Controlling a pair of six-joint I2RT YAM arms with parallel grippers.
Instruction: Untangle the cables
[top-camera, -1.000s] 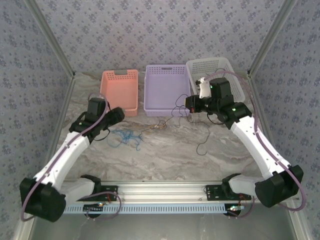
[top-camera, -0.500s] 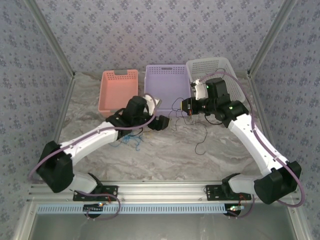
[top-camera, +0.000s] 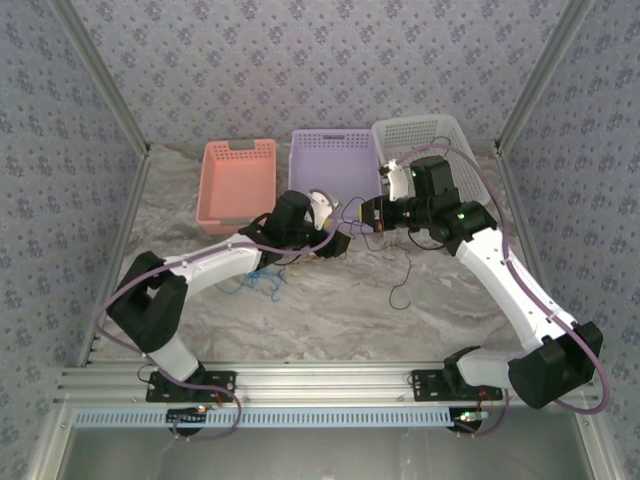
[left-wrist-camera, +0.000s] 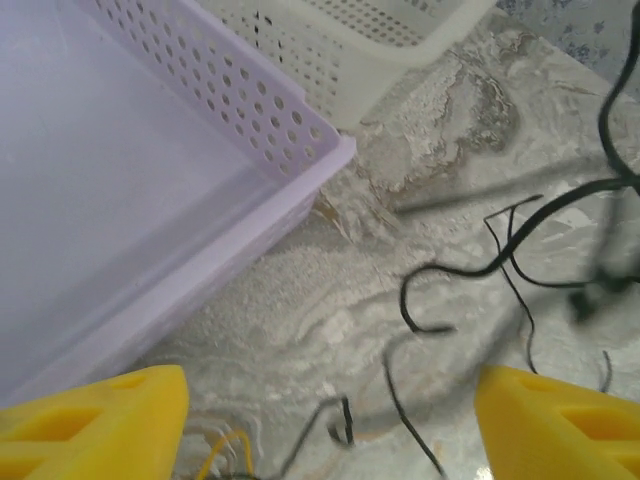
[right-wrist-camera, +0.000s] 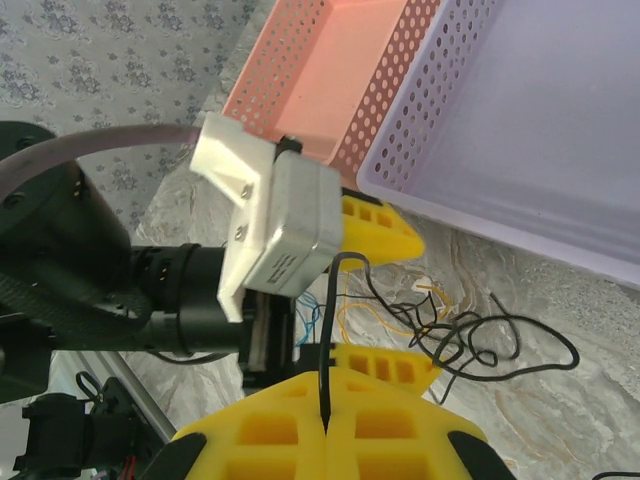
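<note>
The cables lie tangled on the marble table in front of the purple basket. A black cable knots with a yellowish one, and thin blue strands lie to the left of them. My right gripper is shut on a black strand that rises from its closed fingers. In the top view the right gripper hovers by the purple basket's front corner. My left gripper faces it, open; its yellow fingers straddle loose strands. In the left wrist view the left gripper is above black cable and yellow loops. A blue bundle lies under the left arm.
Three baskets stand in a row at the back: pink, purple and white. The purple basket's corner is close above the left gripper. A black strand trails toward the table's front. Walls close in both sides.
The left arm has swung right from over the blue bundle to just in front of the right gripper. The right gripper has shifted slightly left, still holding the black strand.
</note>
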